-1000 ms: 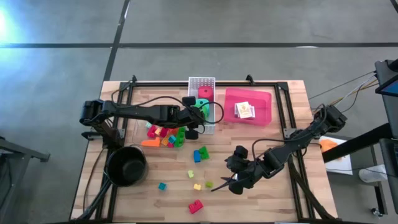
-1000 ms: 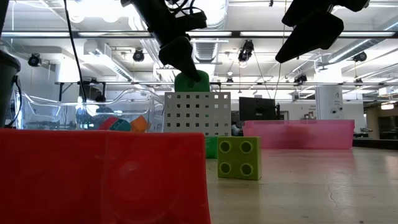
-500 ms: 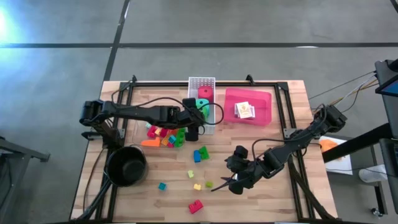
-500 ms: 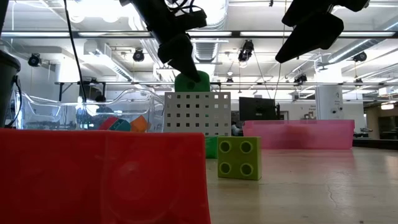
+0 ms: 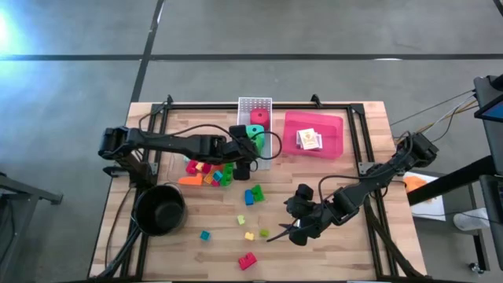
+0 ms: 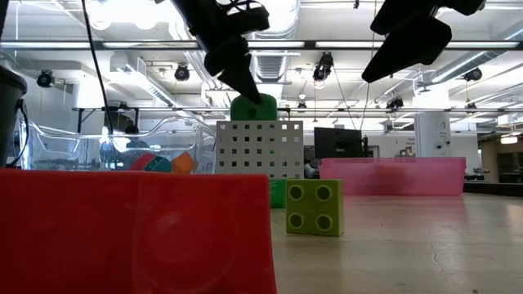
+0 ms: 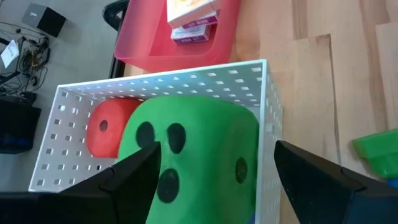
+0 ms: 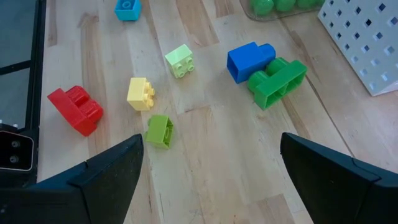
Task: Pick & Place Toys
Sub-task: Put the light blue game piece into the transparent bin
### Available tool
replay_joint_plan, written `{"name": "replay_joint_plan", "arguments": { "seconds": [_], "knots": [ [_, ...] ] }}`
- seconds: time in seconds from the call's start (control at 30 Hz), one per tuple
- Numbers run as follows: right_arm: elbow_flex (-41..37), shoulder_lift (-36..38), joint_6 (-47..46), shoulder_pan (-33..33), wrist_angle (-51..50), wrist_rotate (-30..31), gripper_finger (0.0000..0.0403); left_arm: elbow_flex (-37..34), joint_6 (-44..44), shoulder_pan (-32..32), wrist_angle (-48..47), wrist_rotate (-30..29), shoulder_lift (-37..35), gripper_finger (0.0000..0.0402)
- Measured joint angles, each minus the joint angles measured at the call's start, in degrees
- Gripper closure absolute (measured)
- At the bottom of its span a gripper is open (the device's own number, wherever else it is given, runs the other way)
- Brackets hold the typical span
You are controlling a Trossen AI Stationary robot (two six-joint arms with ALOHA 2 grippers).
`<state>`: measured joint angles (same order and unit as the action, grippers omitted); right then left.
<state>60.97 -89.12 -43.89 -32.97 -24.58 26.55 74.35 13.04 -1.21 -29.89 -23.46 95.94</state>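
Several bricks [image 5: 206, 170] — wooden table [image 5: 354, 244] — bright ceiling lights [image 6: 131, 10]

Both arms were matte black, built of slim tubular links joined by chunkier rounded joint housings. A thin dark cable looped loosely along the left arm [image 5: 169, 142] near its wrist. The right arm [image 5: 369, 182] carried bulkier, knobbly housings toward its end. Each wrist ended in two flat, angular black fingers, the left fingers [image 7: 124, 180] and right fingers [image 8: 99, 171] having plain, smooth, unmarked faces with bevelled edges.
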Motion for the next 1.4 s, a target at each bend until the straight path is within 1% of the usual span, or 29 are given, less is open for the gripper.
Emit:
{"name": "replay_joint_plan", "arguments": {
  "seconds": [0.17, 0.27, 0.33, 0.4, 0.5, 0.57, 0.63, 0.9, 1.0, 1.1, 1.23, 1.3, 1.4],
  "knots": [
    [0.0, 0.0, 0.0, 0.0, 0.0, 0.0, 0.0032, 0.2, -3.7, 0.2, -0.5, -0.4, -2.5, 0.0089],
    [0.0, 0.0, 0.0, 0.0, 0.0, 0.0, 0.0032, 2.1, -8.6, 1.1, -3.5, -0.5, -4.7, 0.0089],
    [0.0, 0.0, 0.0, 0.0, 0.0, 0.0, 0.0032, 3.8, -11.9, 2.1, -7.0, -0.3, -6.0, 0.0089],
    [0.0, 0.0, 0.0, 0.0, 0.0, 0.0, 0.0032, 5.8, -16.5, 3.6, -10.8, 1.0, -6.9, 0.0089],
    [0.0, 0.0, 0.0, 0.0, -0.1, 0.0, 0.0032, 9.1, -25.3, 6.5, -16.4, 5.2, -7.5, 0.0089],
    [0.0, 0.0, 0.0, 0.0, 0.0, 0.0, 0.0032, 10.7, -29.0, 8.9, -19.5, 8.0, -7.4, 0.009],
    [0.0, 0.0, 0.0, 0.0, 0.0, 0.0, 0.0032, 10.9, -31.3, 11.8, -20.1, 9.0, -7.3, 0.0093],
    [0.0, 0.0, 0.0, 0.0, 0.0, 0.0, 0.0032, 6.7, -36.5, 23.4, -22.9, 10.9, -7.2, 0.013],
    [0.0, 0.0, 0.0, 0.0, 0.0, 0.0, 0.0032, 4.4, -37.6, 26.8, -22.8, 13.2, -7.2, 0.0145],
    [0.0, 0.0, 0.0, 0.0, 0.2, 0.1, 0.0032, 0.9, -39.4, 29.6, -20.4, 17.7, -7.1, 0.0157],
    [0.0, 0.0, 0.4, 0.0, 2.5, 0.8, 0.0032, -2.9, -40.6, 32.1, -15.5, 18.2, -7.1, 0.016],
    [0.0, -0.4, 2.5, -0.1, 5.1, 0.6, 0.0032, -4.3, -40.6, 32.9, -12.9, 18.2, -6.9, 0.016],
    [-0.1, -0.5, 9.6, -0.3, 8.1, -0.2, 0.0032, -5.8, -40.6, 33.6, -9.9, 18.4, -6.9, 0.016]
  ]
}}
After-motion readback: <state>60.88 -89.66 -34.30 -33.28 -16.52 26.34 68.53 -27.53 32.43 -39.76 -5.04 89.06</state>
